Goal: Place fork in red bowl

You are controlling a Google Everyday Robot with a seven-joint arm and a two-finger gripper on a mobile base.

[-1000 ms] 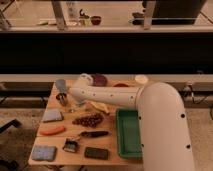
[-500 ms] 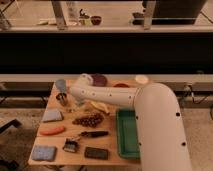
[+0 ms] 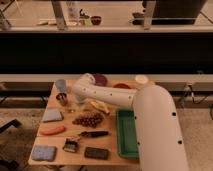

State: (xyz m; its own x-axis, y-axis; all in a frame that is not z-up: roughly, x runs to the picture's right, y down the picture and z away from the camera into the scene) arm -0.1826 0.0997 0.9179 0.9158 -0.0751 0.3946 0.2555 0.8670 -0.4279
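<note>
Hanging beside banana (image 3: 99,106), jaws (arm (image 3: 107,95) overlaps red bowl (image 3: 122,86)).

White arm (image 3: 115,95) stretched forward, wrist bent down, pincer (image 3: 76,100) low at its far end

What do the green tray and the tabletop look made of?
The green tray is likely plastic: uniform green colour with a raised rim. The table looks like wood or wood laminate, pale tan and matte. The gripper hangs low over the table beside the small shiny can, away from the tray.
</note>
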